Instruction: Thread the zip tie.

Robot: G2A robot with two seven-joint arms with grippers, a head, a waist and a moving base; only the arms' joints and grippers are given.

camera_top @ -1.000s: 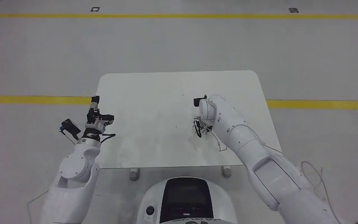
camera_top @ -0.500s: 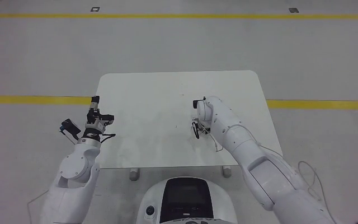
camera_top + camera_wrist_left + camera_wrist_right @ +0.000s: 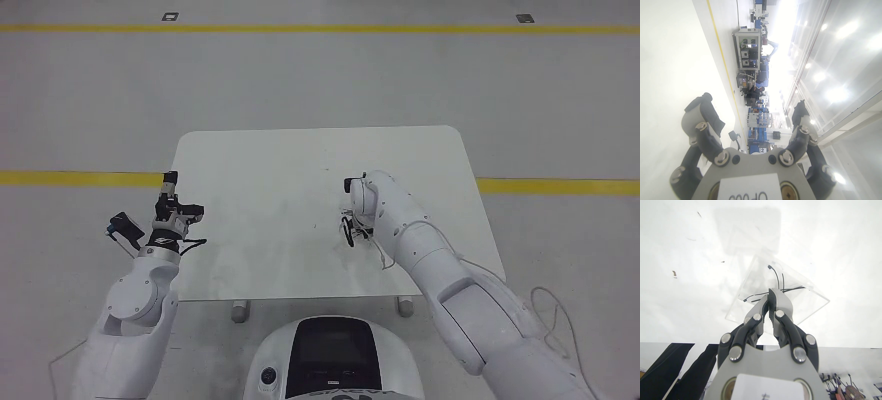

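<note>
While my right gripper is pinched shut over the crossed zip ties in the clear tray, left gripper open well away, I want a slow single-tie lift.

The right hand has edged slightly leftward over the table.

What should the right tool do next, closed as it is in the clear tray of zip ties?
Probably lift the right tool a little, straight up, to check the catch. It is shut where the black zip ties cross in the clear tray, but whether one is pinched cannot be seen. The left tool hangs open at the table edge, free to take an end.
</note>
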